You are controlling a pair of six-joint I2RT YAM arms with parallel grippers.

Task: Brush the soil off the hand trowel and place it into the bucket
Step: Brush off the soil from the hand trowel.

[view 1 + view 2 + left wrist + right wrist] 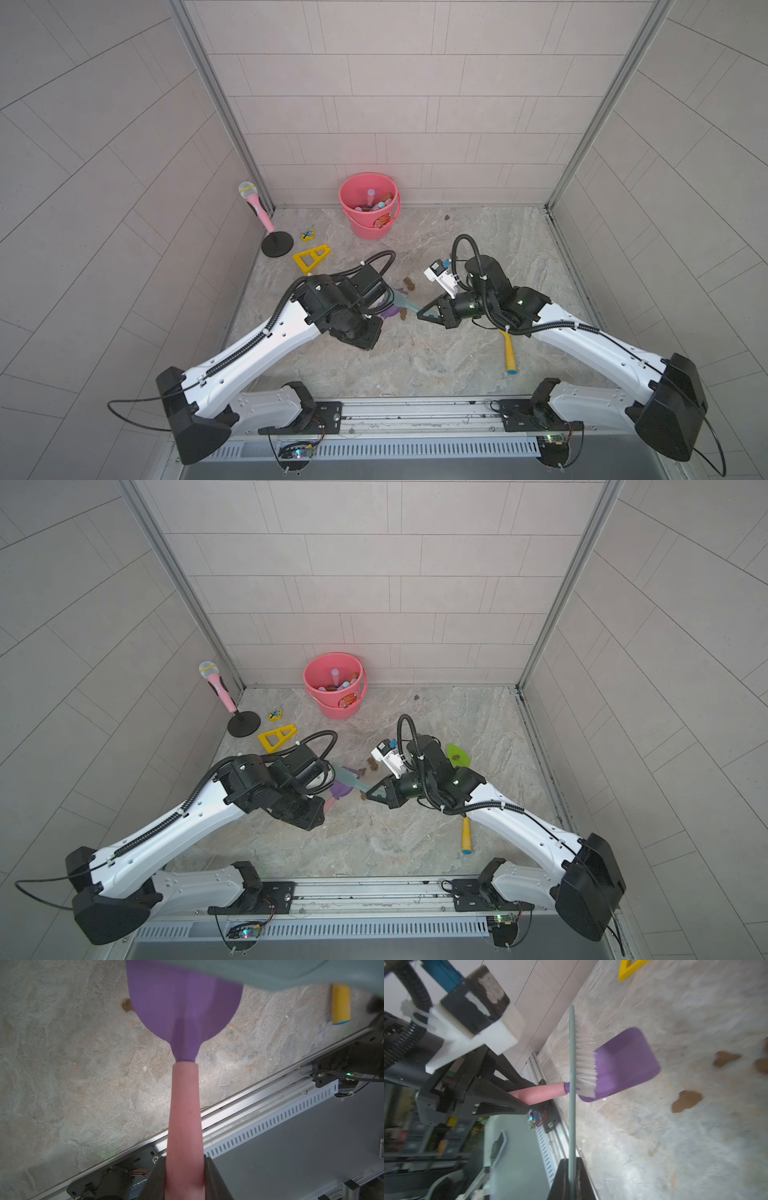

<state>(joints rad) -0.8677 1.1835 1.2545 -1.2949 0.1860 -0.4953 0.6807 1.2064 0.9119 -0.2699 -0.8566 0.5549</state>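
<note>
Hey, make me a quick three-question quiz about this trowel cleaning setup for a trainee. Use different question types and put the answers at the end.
1. Multiple choice: the right pincer is shut on A) a microphone, B) the brush, C) a yellow triangle.
2. True or false: the purple trowel, gripped by its pink handle in the left pincer, already sits in the bucket.
3. Fill in: the loose brown soil lumps lie on the ___.
Key: 1 B; 2 false; 3 table.
</note>
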